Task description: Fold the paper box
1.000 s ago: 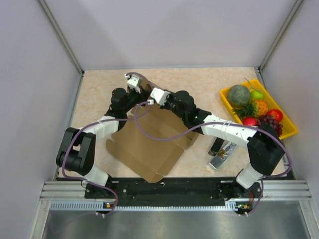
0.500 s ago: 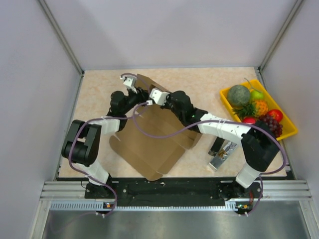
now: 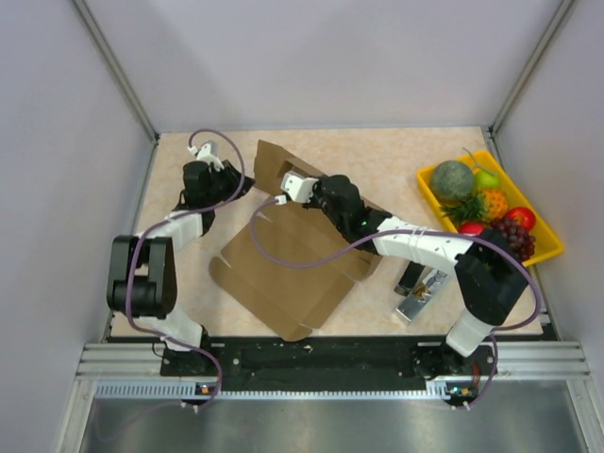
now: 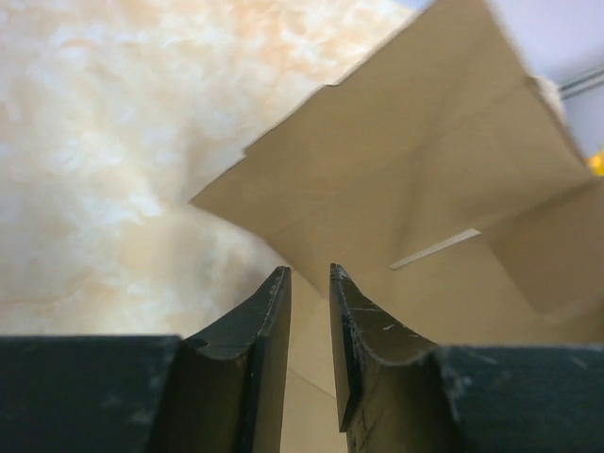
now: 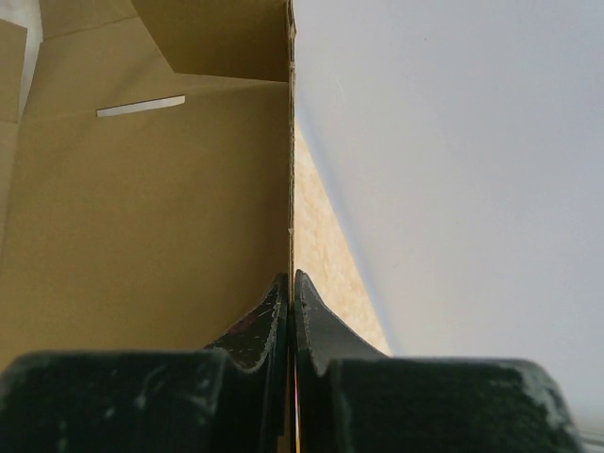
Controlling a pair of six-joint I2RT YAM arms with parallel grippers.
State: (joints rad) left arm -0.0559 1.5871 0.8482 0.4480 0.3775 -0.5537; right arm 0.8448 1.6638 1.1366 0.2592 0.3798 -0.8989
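The paper box (image 3: 283, 274) is a brown die-cut cardboard sheet lying mid-table, with its far flap (image 3: 272, 159) standing up. My right gripper (image 3: 289, 181) is shut on the edge of that raised flap. In the right wrist view the cardboard edge (image 5: 289, 142) runs straight into the closed right gripper (image 5: 293, 279). My left gripper (image 3: 236, 185) sits to the left of the flap, apart from it. In the left wrist view the left gripper (image 4: 310, 274) is open by a narrow gap with nothing in it, and the folded cardboard (image 4: 415, 179) lies just ahead.
A yellow tray (image 3: 545, 247) of plastic fruit stands at the right edge of the table. A metal tool (image 3: 420, 291) lies right of the box, near the right arm. Grey walls close in the beige table (image 3: 396, 151) on three sides.
My left gripper let go of the flap, opened and drew back to the left. My right gripper closed on the flap's edge, and the flap still stands about as high.
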